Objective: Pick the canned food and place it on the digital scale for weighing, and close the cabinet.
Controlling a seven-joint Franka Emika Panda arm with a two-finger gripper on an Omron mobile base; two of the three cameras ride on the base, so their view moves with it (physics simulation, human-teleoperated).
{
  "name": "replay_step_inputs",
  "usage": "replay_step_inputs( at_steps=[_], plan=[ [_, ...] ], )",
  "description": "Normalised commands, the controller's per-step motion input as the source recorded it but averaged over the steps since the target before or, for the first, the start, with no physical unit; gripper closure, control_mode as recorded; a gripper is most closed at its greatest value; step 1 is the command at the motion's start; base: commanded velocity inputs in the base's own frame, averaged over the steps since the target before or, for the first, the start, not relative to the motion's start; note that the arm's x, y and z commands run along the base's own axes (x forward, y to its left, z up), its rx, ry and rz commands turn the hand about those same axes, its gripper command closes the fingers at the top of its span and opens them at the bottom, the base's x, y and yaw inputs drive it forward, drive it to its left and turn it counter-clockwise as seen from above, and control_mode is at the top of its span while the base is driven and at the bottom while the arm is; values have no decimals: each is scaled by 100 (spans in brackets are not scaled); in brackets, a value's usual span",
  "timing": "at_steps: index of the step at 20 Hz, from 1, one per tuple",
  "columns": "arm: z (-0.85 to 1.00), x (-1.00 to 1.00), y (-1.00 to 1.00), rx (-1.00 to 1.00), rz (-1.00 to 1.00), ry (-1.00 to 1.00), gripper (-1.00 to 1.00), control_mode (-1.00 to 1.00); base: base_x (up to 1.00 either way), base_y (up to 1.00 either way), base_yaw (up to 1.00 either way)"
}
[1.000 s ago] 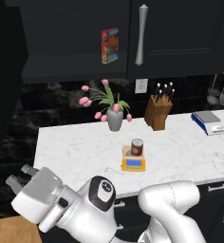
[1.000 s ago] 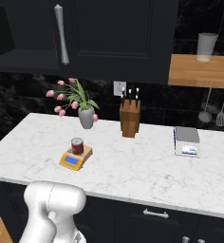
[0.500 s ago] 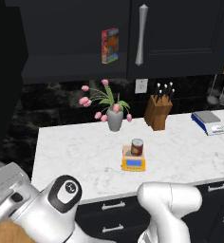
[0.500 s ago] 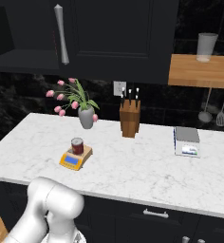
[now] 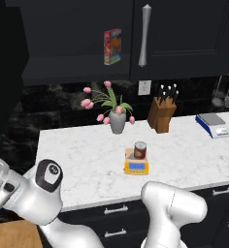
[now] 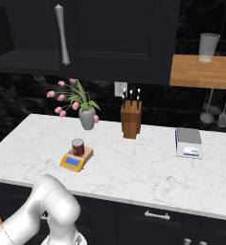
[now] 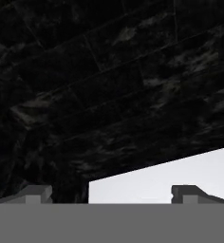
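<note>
At the far left, the cabinet (image 5: 63, 34) hangs open over the left end of the bench (image 5: 87, 160): its dark shelf is exposed and a colourful red box (image 5: 112, 46) stands on it, just left of the closed door with the long silver bar handle (image 5: 145, 35). The open door itself reads as the black panel along the left edge of the left base view, though that is hard to make out. This is the half of the job that looks unfinished.

The arm is folded low and off the bench's left front corner, presumably swinging toward that door. In the hand view the claw (image 7: 112, 193) is spread wide with nothing between its fingertips (image 7: 37, 193), facing the dark marbled backsplash above the bench's pale edge, so it grasps nothing.

Further right, a vase of pink tulips (image 5: 115, 112) stands near the back edge. In front of it, toward the front edge, the canned food (image 5: 140, 150) sits upright on the digital scale (image 5: 137, 165), its display facing forward; the weighing step appears done.

Right again, a knife block (image 5: 161, 112) stands at the back, and a white and blue scale (image 5: 212, 124) lies near the right end.
</note>
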Motion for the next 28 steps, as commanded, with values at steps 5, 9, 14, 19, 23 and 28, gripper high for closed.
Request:
replay_step_inputs(
  at_steps=[5,9,14,19,23,28],
  plan=[
    [-10,46,58,43,-5,-5,-100,-100,0,0,0],
    [20,18,9,53,-5,-1,-100,-100,0,0,0],
    [53,7,-31,52,-3,0,-100,-100,0,0,0],
    [71,1,-53,44,0,-3,-100,-100,0,0,0],
    [92,1,-31,23,0,-19,-100,-100,0,0,0],
    [98,0,-50,20,0,-24,-100,-100,0,0,0]
  ],
)
